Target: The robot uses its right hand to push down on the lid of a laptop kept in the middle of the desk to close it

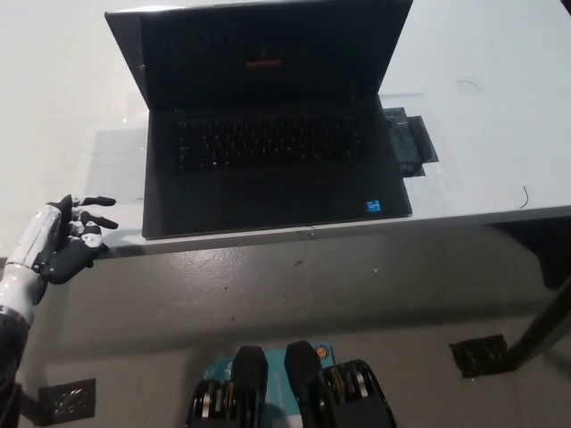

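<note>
Left hand: the white left hand (61, 239) hangs at the lower left, at the desk's front edge, fingers spread and holding nothing.
Desk: the pale desk (500, 116) fills the upper picture; its front edge runs across the middle.
Laptop: the black laptop (268, 143) sits mid-desk, lid raised, screen dark, keyboard bare, base near the front edge.
Beside it: a dark flat object (412, 143) lies against the laptop's right side.
Right hand: out of sight.

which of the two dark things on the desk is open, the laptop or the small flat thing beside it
The laptop: its lid stands raised over the keyboard. The small black flat thing at its right edge lies flat on the desk, with no lid showing.
</note>
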